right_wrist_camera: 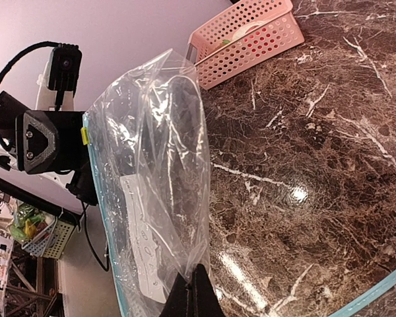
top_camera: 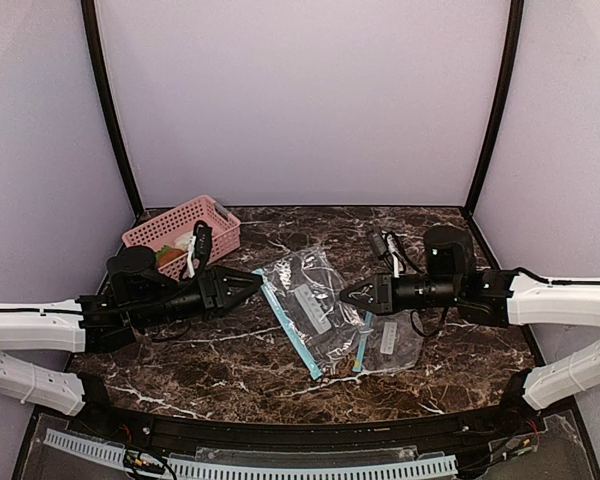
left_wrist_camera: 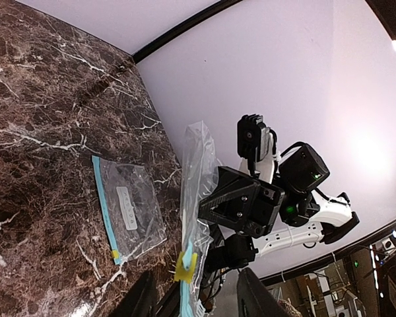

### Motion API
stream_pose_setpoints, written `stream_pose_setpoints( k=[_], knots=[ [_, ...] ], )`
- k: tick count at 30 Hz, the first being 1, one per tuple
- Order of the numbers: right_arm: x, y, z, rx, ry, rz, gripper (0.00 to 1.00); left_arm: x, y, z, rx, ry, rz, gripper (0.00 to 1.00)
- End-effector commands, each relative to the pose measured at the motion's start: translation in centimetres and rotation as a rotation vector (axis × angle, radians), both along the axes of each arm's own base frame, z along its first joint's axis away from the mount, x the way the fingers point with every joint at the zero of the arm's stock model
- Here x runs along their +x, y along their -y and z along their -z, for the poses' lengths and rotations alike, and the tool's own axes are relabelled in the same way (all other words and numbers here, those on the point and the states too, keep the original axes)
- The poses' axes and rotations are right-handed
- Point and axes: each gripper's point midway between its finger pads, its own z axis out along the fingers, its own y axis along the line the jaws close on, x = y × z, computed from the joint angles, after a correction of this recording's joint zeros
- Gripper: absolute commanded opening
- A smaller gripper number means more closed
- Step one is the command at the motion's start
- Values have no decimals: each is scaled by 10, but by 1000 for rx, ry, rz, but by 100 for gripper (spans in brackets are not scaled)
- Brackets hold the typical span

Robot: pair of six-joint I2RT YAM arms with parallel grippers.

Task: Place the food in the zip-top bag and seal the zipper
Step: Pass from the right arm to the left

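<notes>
A clear zip-top bag (top_camera: pixel 302 300) with a blue zipper strip lies across the middle of the table, and my right gripper (top_camera: pixel 346 295) is shut on its bottom edge. In the right wrist view the fingers (right_wrist_camera: pixel 197 294) pinch the plastic and the bag (right_wrist_camera: pixel 152 165) billows up from them. My left gripper (top_camera: pixel 254 285) stands at the zipper end. Its jaws are apart in the left wrist view, with the zipper's yellow slider (left_wrist_camera: pixel 187 265) between them and untouched. The food (top_camera: pixel 177 247) sits in the pink basket (top_camera: pixel 158 226), partly hidden behind my left arm.
A second zip-top bag (top_camera: pixel 388 342) lies flat under my right arm, and it shows on the marble in the left wrist view (left_wrist_camera: pixel 129 208). The pink basket (right_wrist_camera: pixel 241 39) stands at the back left corner. Purple walls close in three sides of the table.
</notes>
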Motion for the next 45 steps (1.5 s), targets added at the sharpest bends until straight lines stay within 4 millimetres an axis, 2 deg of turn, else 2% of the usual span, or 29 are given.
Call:
stream_pose_setpoints(
  k=[1, 13, 26, 31, 39, 42, 45],
  knots=[
    [-3, -8, -19, 54, 23, -23, 0, -1, -5, -2, -14, 1, -19, 40],
    [-9, -8, -20, 58, 9, -27, 0, -3, -4, -2, -10, -2, -5, 32],
    [-8, -10, -16, 50, -6, -26, 0, -5, 4, 3, 2, -13, 24, 31],
    [-8, -10, -14, 46, -10, -24, 0, -4, 4, 3, 3, -8, 15, 25],
    [-8, -7, -10, 36, -18, -10, 0, -4, 7, 5, 16, -5, 29, 3],
    [-7, -5, -13, 36, -16, -1, 14, -6, 7, 6, 22, 3, 38, 1],
    [-7, 0, -16, 21, -4, 15, 37, -9, 4, 11, 48, 8, 46, 1]
  ],
)
